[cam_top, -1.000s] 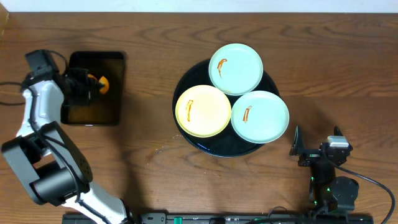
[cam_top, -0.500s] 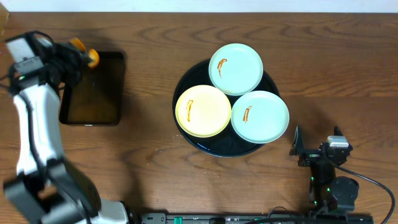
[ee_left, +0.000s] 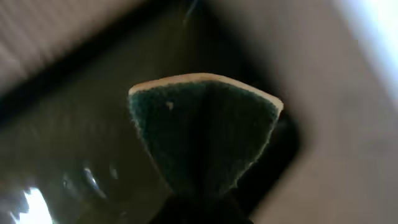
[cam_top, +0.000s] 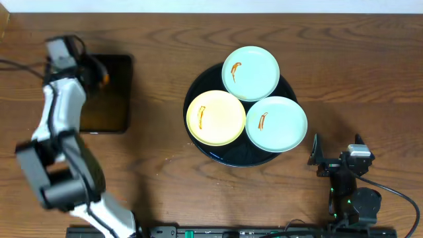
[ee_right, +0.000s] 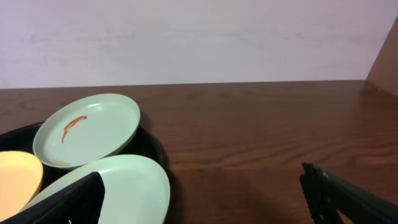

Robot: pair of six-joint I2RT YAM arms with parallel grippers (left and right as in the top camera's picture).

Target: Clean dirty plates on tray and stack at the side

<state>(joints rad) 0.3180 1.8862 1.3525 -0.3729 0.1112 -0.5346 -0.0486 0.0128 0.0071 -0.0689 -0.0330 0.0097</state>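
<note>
Plates: I see three small round plates [cam_top: 250, 73], two pale mint and one pale yellow, each with a thin orange-brown streak left of its centre.
Where: all three lie on the round black tray [cam_top: 193, 96], edges touching or overlapping; the two mint ones reach past its rim.
Left fingers: the left fingers [ee_left: 199, 214] are pressed together, pinching a sponge [ee_left: 205, 137] by its lower edge, green scrub face toward the camera, pale rim on top.
Below the sponge: the rectangular black tray [cam_top: 109, 109], well apart from the plates.
Right fingers: the right fingers [ee_right: 68, 202] stand spread wide and hold nothing, well above the counter near the nearer mint plate.
Counter: dark brown wood grain [cam_top: 158, 59].
Room: a plain pale wall [ee_right: 199, 37] behind the counter's far edge.
Change: a second ago the sponge sat over the rectangular tray's middle; it now hangs over its top edge. Plates and right arm are unmoved.
</note>
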